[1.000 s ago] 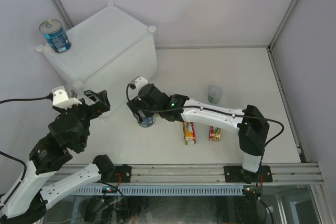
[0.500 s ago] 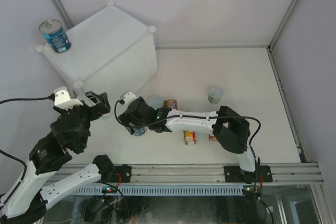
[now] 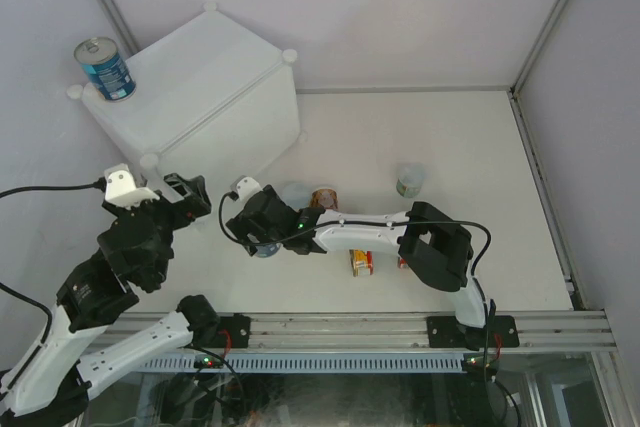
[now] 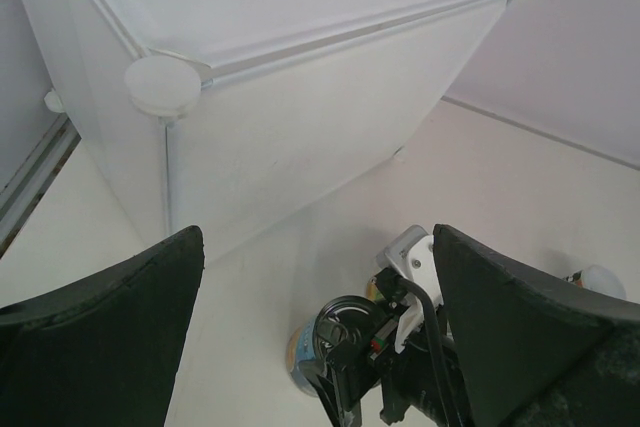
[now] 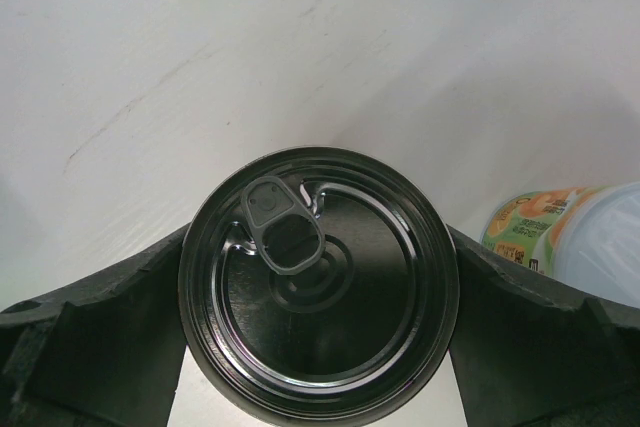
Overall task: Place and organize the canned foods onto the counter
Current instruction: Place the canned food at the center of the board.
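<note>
The counter (image 3: pixel 200 87) is the big white box at the far left, also in the left wrist view (image 4: pixel 300 97). One tall blue can (image 3: pixel 105 68) stands on its far left corner. My right gripper (image 3: pixel 260 237) is shut on a second tall blue can (image 3: pixel 265 249), fingers (image 5: pixel 90 327) on both sides of its dark pull-tab top (image 5: pixel 318 282), low over the table before the counter. This can also shows in the left wrist view (image 4: pixel 305 352). My left gripper (image 3: pixel 188 199) is open and empty, just left of it. Three small cans (image 3: pixel 324 197) and two flat tins (image 3: pixel 361 261) lie on the table.
A white-lidded small can (image 3: pixel 296 193) sits right behind the right wrist and shows in the right wrist view (image 5: pixel 545 232). Another small can (image 3: pixel 409 180) stands further right. The counter's corner knob (image 4: pixel 162 85) is close ahead of my left gripper. A wall stands left of the counter.
My right arm has lowered the tall blue can toward the table, shifting it a little left, uncovering two small cans behind it. The left arm has barely moved.
</note>
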Motion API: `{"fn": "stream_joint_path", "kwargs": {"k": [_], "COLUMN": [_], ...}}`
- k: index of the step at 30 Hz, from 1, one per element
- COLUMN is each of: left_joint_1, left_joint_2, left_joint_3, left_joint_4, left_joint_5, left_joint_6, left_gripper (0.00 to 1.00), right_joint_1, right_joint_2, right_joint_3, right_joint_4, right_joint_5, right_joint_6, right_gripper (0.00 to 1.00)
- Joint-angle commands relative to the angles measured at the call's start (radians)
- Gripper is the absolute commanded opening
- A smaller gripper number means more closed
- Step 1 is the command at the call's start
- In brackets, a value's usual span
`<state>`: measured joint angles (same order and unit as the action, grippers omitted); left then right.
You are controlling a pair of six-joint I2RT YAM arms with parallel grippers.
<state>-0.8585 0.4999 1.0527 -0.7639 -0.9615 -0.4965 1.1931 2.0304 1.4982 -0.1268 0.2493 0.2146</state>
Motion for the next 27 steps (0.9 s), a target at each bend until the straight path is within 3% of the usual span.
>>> {"fn": "stream_joint_path", "kwargs": {"k": [1, 3, 7, 18, 27], "left_joint_1": [0.017, 0.023, 0.033, 0.042, 0.045], "left_joint_2": [0.036, 0.048, 0.079, 0.144, 0.151], "left_joint_3": [-0.016, -0.011, 0.012, 0.070, -0.006], "left_joint_4": [0.059, 0.068, 0.069, 0.040, -0.026], "left_joint_5": [0.026, 0.043, 0.068, 0.111, 0.206], "left_joint_6": [0.001, 0.000, -0.015, -0.069, -0.293], "left_gripper": [1.00, 1.00, 1.00, 1.00, 1.00], "right_joint_1": [0.000, -0.003, -0.004, -0.007, -0.024], "right_joint_2": [-0.052, -0.073, -0.129, -0.301, -0.659], "right_joint_3": [0.020, 0.006, -0.018, -0.110, -0.417], "right_joint_4": [0.131, 0.129, 0.117, 0.016, -0.044], "right_joint_5": [0.019, 0.011, 0.006, 0.005, 0.115], "right_joint_6": [-0.025, -0.028, -0.046, -0.052, 0.069], "right_gripper": [0.76, 0.87, 0.95, 0.96, 0.95]}}
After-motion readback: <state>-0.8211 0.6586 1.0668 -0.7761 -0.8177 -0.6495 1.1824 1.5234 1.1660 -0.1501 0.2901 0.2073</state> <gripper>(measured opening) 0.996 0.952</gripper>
